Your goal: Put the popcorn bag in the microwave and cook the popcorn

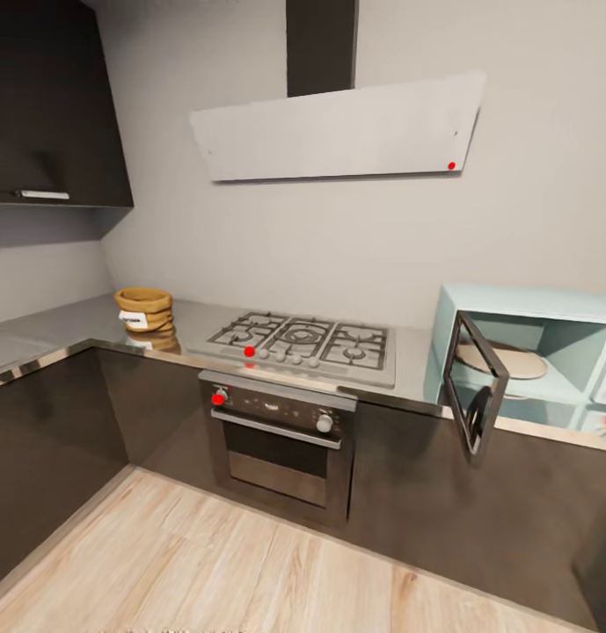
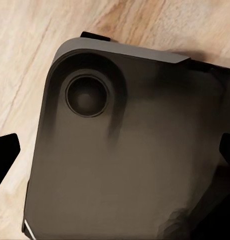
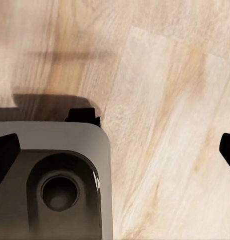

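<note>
The popcorn bag (image 1: 144, 309), tan with a rolled top and a white label, stands on the grey countertop (image 1: 47, 330) left of the cooktop. At the right end sits the pale mint microwave (image 1: 536, 303), its dark glass door (image 1: 476, 384) swung open towards me and a round plate inside. In the left wrist view my left gripper (image 2: 115, 152) is open, its dark fingertips (image 2: 4, 156) wide apart over my own grey base. My right gripper (image 3: 115, 150) is open too, above the wooden floor, with nothing between its fingers.
A gas cooktop (image 1: 303, 341) lies between bag and microwave, with a built-in oven (image 1: 281, 431) below and a range hood (image 1: 338, 132) above. Dark cabinets (image 1: 47, 105) hang at upper left. Wooden floor (image 1: 206, 563) stretches before the L-shaped counter. My grey base (image 3: 49, 175) is below the grippers.
</note>
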`<state>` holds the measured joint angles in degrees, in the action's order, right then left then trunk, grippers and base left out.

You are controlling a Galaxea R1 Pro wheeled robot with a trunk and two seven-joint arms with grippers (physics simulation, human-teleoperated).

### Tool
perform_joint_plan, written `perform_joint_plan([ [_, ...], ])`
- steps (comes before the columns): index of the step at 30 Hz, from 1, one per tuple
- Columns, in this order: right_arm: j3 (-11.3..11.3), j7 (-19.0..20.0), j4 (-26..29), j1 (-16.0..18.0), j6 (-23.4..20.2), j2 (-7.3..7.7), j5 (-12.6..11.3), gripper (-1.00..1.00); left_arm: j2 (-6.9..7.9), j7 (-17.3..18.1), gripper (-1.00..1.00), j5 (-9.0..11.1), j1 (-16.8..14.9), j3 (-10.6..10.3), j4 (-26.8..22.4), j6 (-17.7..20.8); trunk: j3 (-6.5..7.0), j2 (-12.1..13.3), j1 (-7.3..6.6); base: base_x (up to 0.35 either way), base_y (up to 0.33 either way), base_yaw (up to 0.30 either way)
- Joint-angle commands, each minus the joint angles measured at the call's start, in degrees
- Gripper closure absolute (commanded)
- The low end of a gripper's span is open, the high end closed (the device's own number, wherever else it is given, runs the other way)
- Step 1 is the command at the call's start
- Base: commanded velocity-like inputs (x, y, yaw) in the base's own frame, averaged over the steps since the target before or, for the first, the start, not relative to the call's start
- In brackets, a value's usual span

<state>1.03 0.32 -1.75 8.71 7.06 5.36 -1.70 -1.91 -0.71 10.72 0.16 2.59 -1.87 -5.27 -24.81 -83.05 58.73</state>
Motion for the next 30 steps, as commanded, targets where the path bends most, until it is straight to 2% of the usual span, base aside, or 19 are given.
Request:
perform_joint_plan([
  [1, 0.11, 0.03, -0.19, 0.08, 0.34, -0.01, -0.16, -1.00, -0.02, -0.06, -1.00, 0.18, 0.02, 0.26, -0.07, -0.09, -0.05, -0.03, 0.00, 0.000, 0.000, 0.275],
  [5, 0.16, 0.12, -0.19, 0.08, 0.14, -0.08, -0.04, -1.00, -0.02, -0.02, -1.00, 0.18, 0.02, 0.31, -0.07, -0.09, -0.05, -0.03, 0.00, 0.000, 0.000, 0.275],
  [10, 0.49, 1.01, -0.19, 0.08, -0.02, -1.40, 0.03, -1.00, -0.02, 0.14, -1.00, 0.03, 0.02, 0.27, -0.07, -0.17, -0.05, -0.03, 0.00, 0.000, 0.000, 0.275],
  [30, 0.55, 0.22, -0.19, 0.08, 0.06, -1.49, 0.03, -1.00, -0.02, 0.19, -1.00, -0.04, 0.02, 0.25, -0.07, -0.18, -0.05, -0.03, 0.00, 0.000, 0.000, 0.275],
])
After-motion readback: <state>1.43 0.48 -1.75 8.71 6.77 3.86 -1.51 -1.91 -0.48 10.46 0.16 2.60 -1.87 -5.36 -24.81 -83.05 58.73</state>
